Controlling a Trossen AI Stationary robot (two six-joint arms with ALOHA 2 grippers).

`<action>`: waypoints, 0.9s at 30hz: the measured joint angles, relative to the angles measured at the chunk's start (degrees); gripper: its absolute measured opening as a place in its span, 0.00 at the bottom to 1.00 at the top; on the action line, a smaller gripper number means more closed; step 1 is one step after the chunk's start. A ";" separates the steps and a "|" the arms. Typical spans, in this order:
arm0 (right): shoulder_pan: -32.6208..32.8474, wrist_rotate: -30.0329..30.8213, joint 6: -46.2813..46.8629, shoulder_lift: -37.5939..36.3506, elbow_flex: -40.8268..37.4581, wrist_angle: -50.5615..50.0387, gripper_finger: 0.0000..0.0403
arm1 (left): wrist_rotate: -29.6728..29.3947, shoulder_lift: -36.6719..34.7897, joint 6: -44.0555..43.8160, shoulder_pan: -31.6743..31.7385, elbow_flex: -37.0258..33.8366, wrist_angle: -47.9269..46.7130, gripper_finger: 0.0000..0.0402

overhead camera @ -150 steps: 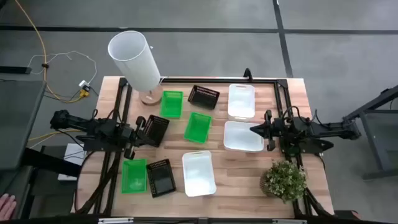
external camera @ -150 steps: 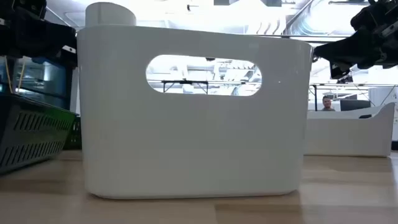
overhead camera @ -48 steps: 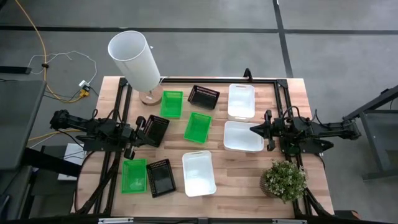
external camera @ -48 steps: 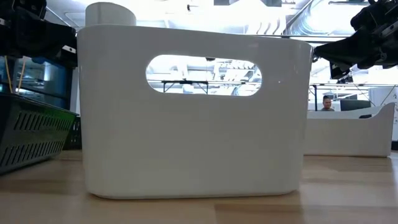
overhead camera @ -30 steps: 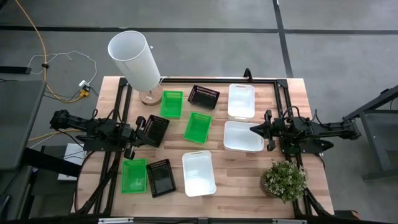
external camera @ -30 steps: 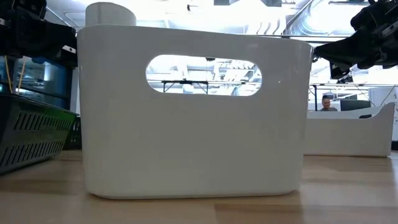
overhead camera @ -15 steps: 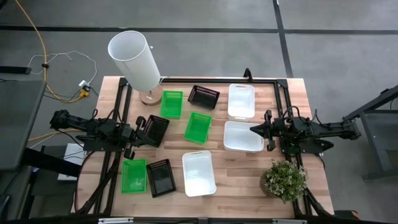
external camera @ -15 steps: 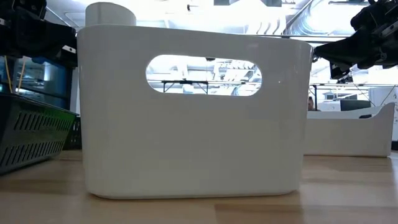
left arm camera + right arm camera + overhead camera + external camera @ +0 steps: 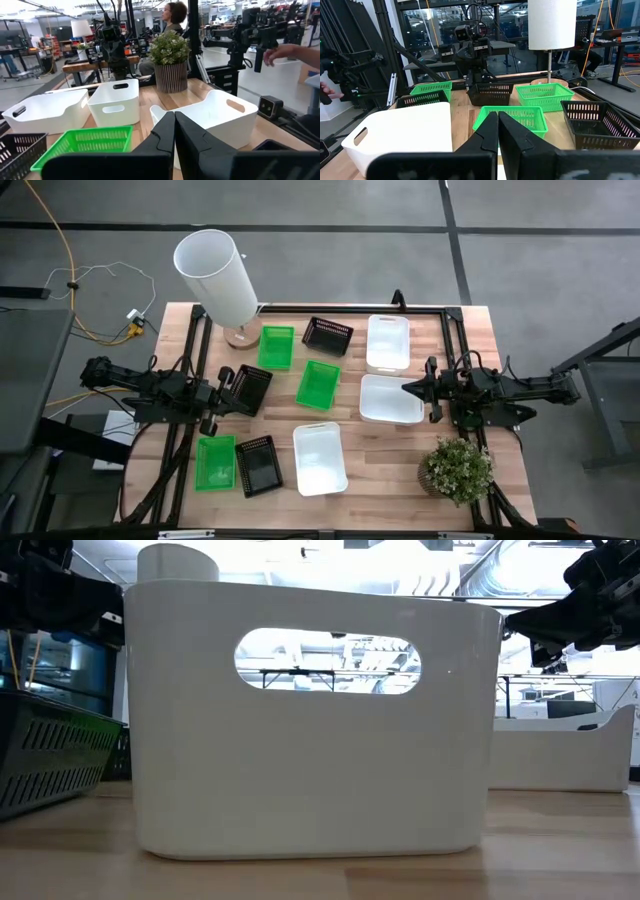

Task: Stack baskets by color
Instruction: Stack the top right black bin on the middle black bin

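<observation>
Nine baskets lie singly, bottoms on the wooden table (image 9: 390, 465). The green ones (image 9: 276, 347), (image 9: 318, 384), (image 9: 214, 462) lie left of centre. The black ones are at the far middle (image 9: 327, 334), the left (image 9: 250, 390) and the near left (image 9: 258, 465). The white ones (image 9: 387, 342), (image 9: 390, 399), (image 9: 319, 458) are toward the right. My left gripper (image 9: 230, 387), shut and level, hovers by the left black basket's edge. My right gripper (image 9: 405, 389), also shut and level, hovers over the middle white basket. Each wrist view shows its shut fingers, left (image 9: 174, 131) and right (image 9: 498, 131), holding nothing.
A tall white cylinder on a wooden base (image 9: 216, 275) stands at the far left corner, and a potted plant (image 9: 458, 470) at the near right. A black frame (image 9: 350, 308) runs along the table's far edge. A person's hand (image 9: 282, 51) shows beyond the near side.
Neither arm nor any basket has moved. A person far behind the table has passed out of the low view.
</observation>
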 joint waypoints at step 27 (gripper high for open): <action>-0.04 5.50 -4.25 0.43 0.03 28.32 0.00 | -0.37 0.00 -2.48 -0.02 0.00 0.03 0.00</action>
